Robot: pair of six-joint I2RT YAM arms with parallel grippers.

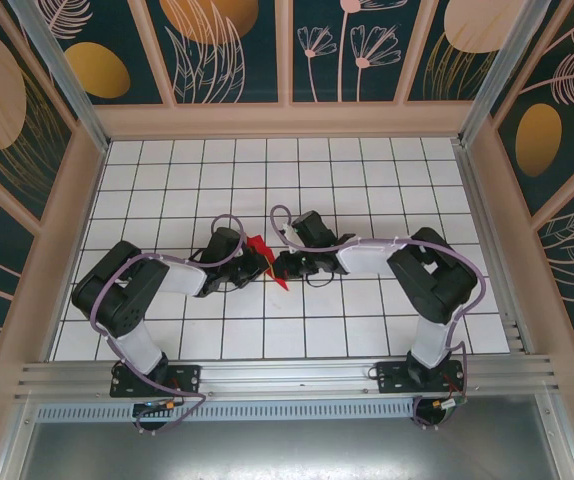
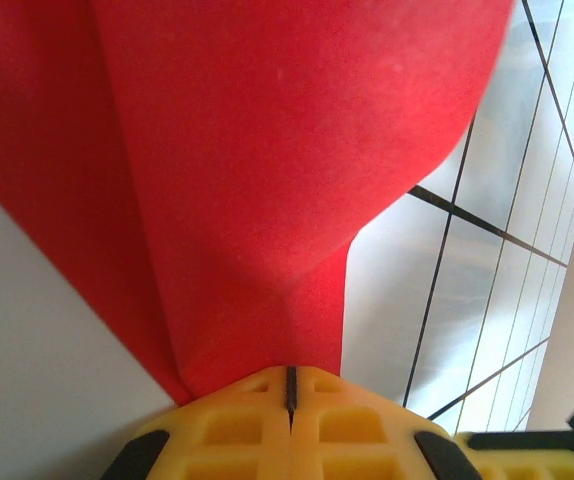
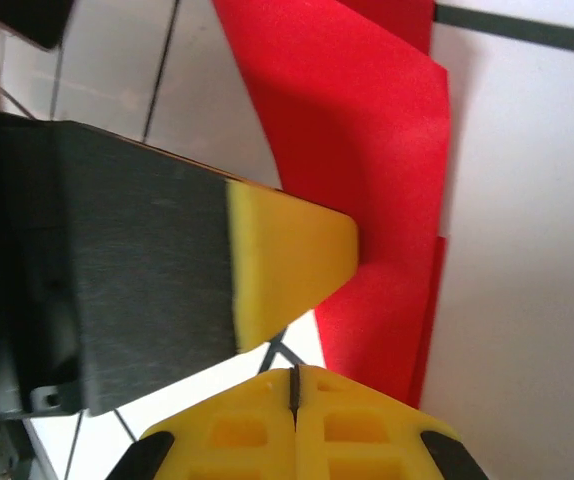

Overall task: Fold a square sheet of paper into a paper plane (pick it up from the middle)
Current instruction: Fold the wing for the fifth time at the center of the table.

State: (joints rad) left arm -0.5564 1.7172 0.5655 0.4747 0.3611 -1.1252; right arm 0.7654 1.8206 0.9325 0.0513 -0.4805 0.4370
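The red square sheet of paper point(image 1: 278, 278) is folded into a narrow, layered, pointed shape and held up off the table's middle between both arms. In the left wrist view the folded paper point(image 2: 267, 150) fans out from my left gripper point(image 2: 290, 385), whose yellow jaws are shut on its narrow end. From above, the left gripper point(image 1: 255, 262) and right gripper point(image 1: 289, 265) nearly meet. My right gripper point(image 3: 293, 385) is shut, with the paper point(image 3: 367, 130) running along its right side, not in its seam. One left fingertip point(image 3: 287, 265) presses into the paper just ahead.
The white gridded table point(image 1: 367, 180) is boxed in by patterned walls at the back point(image 1: 287, 60) and on both sides. An aluminium rail point(image 1: 287, 375) with the arm bases runs along the near edge. Free tiles lie behind and beside the grippers.
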